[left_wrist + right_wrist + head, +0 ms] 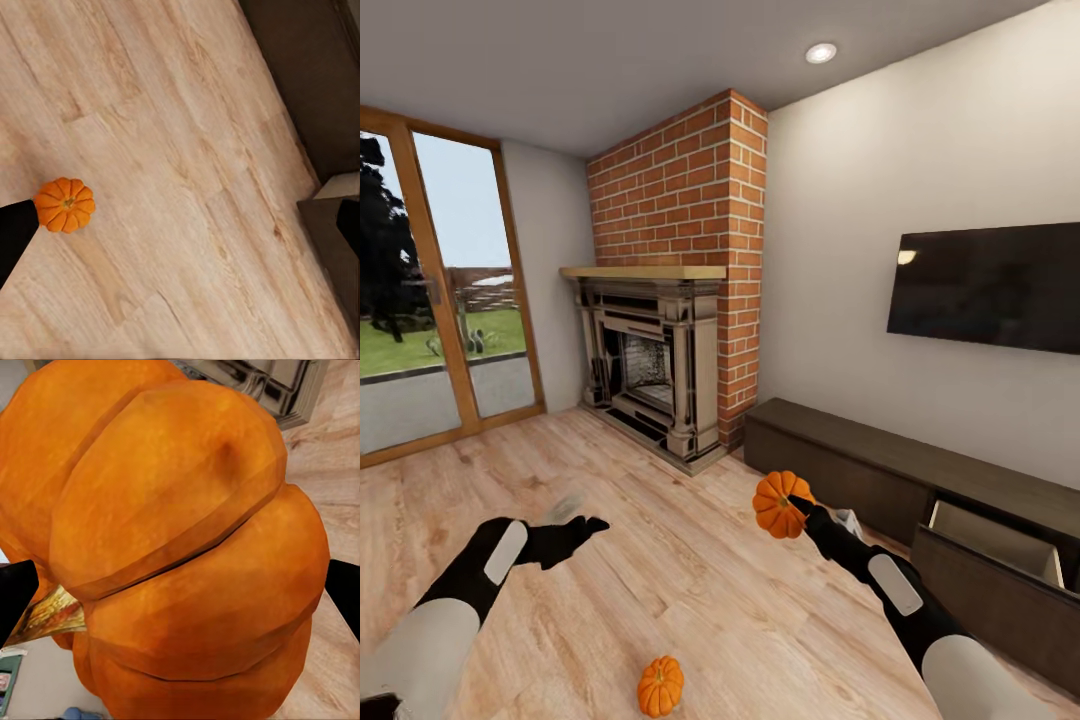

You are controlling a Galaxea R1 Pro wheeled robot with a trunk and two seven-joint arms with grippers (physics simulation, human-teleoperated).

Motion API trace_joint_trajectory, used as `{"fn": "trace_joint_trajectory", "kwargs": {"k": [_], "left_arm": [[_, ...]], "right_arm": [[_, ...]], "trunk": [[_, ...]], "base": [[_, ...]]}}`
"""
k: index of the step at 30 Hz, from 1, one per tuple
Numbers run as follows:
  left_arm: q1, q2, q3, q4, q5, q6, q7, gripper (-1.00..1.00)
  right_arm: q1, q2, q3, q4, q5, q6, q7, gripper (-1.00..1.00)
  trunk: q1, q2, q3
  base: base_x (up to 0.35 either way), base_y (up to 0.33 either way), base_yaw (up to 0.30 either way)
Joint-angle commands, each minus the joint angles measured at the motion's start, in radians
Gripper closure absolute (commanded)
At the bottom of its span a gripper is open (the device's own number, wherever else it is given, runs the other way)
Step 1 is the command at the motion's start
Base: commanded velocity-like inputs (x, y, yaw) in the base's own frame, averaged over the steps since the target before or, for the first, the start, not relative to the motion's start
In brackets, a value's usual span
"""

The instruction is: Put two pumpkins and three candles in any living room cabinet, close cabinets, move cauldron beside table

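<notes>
So the right gripper (797,503) has its fingers clamped on one small round ribbed bright-orange pumpkin (780,503), held up in the air over the light wood plank floor (690,590), out in front of the long low dark-brown wood TV cabinet (840,455). In the right wrist view that held pumpkin (180,547) takes up nearly everything, brownish stem poking out sideways, a black finger (15,600) at each edge.

The second small orange ribbed pumpkin (660,685) just sits on the floor, close to the robot, between the two arms. The left wrist view catches it too (64,204), right next to one black finger (13,236).

The left gripper (575,527) hangs high over the floor with its fingers spread wide and nothing between them.

One cabinet drawer with a pale beige inside (995,540) is pulled out, over to the right of the held pumpkin. Behind it all there's the red-brick fireplace column (680,210), the black wall-mounted TV (985,287) and a wood-framed glass door (440,290) looking onto grass.
</notes>
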Motion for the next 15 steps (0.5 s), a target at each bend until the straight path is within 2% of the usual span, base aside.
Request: {"fn": "trace_joint_trajectory", "kwargs": {"k": [1,8,15], "left_arm": [[-0.003,0.003,0.005,0.019,-0.003,-0.011,-0.013,-1.00],[-0.011,0.017,0.009,0.217,0.001,-0.205,-0.041,-1.00],[-0.012,0.008,0.010,0.330,-0.005,-0.334,-0.041,-1.00]], "right_arm": [[0.000,-0.001,-0.002,0.000,-0.008,0.006,0.001,1.00],[0.000,-0.002,-0.012,0.000,-0.008,0.006,0.003,1.00],[0.000,-0.004,-0.013,0.000,-0.008,0.006,0.004,1.00]], "trunk": [[0.000,-0.001,-0.001],[0.000,-0.001,-0.001],[0.000,-0.001,-0.001]], "base": [[0.000,0.000,0.000],[0.000,0.000,0.000],[0.000,0.000,0.000]]}}
